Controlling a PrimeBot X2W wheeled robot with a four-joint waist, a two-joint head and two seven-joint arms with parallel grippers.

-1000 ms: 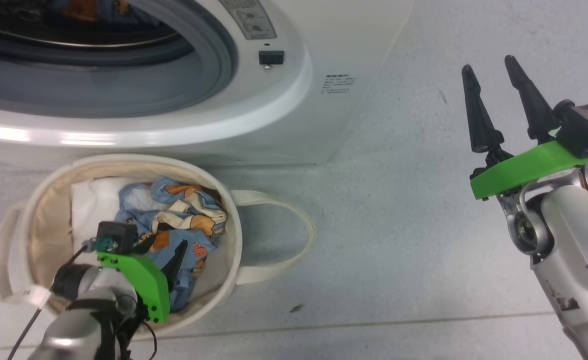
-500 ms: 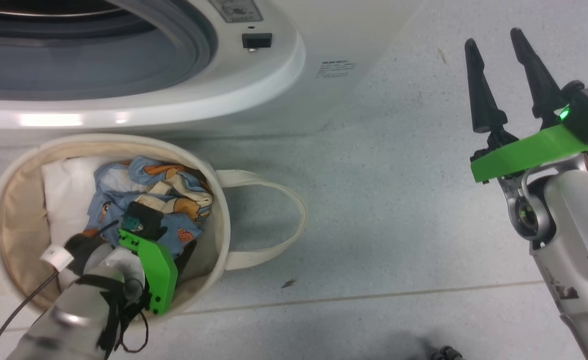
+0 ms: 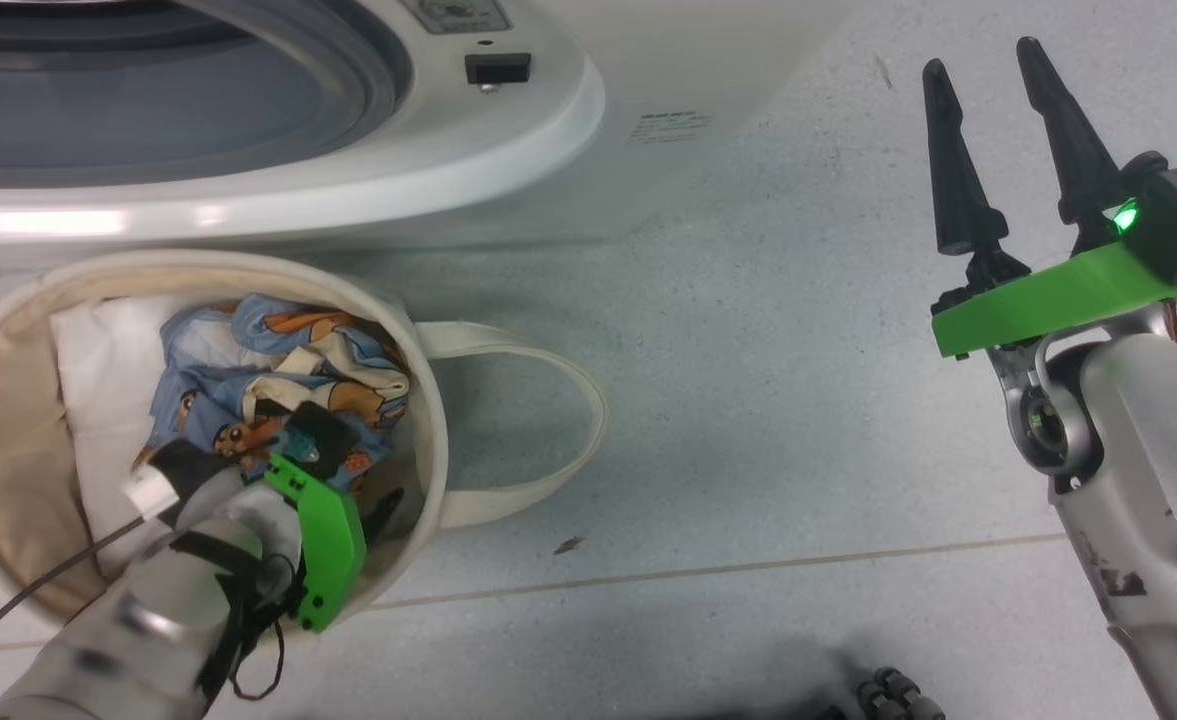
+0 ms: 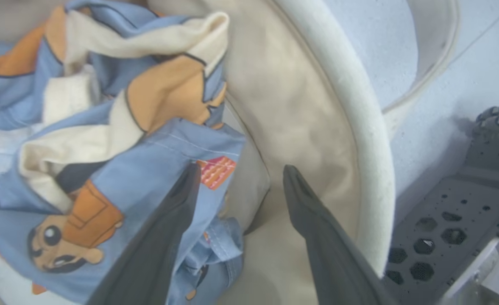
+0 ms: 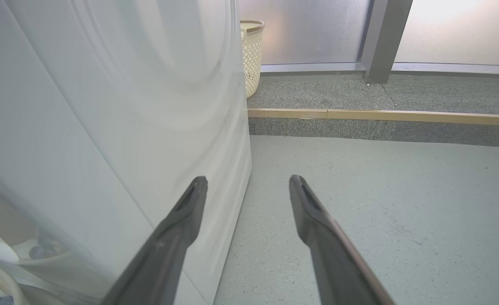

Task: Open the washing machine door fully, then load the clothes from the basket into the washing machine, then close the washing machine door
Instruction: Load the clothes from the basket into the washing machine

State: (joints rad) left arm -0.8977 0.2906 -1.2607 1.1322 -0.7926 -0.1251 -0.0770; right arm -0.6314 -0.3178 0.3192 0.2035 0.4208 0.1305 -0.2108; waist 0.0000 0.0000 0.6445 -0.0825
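I'm seeing clothes [image 3: 283, 365] lying bunched in basket [image 3: 426, 380] below washer [image 3: 508, 170]: blue cloth, orange faces, cream patches. Left gripper [image 4: 241, 169] sitting inside basket, jaws apart, one finger over clothes, other nearing basket wall. Right gripper [image 3: 981, 58] hovering over floor [image 3: 768, 420], jaws apart, nothing between.

Machine [image 3: 548, 130]: white shell, smooth and glossy. Basket [image 3: 148, 265]: cream canvas, matt, coarse weave. Clothes [image 3: 278, 350]: thin printed cloth, stitched hems, creased. Floor [image 3: 748, 400]: grey, speckled, matt, fine-grained. Right tool [image 3: 980, 58]: fingers [image 3: 953, 200] matt black plastic; mount [image 3: 1048, 300] smooth green plastic; forearm [image 3: 1138, 440] satin silver metal, finish chipped.
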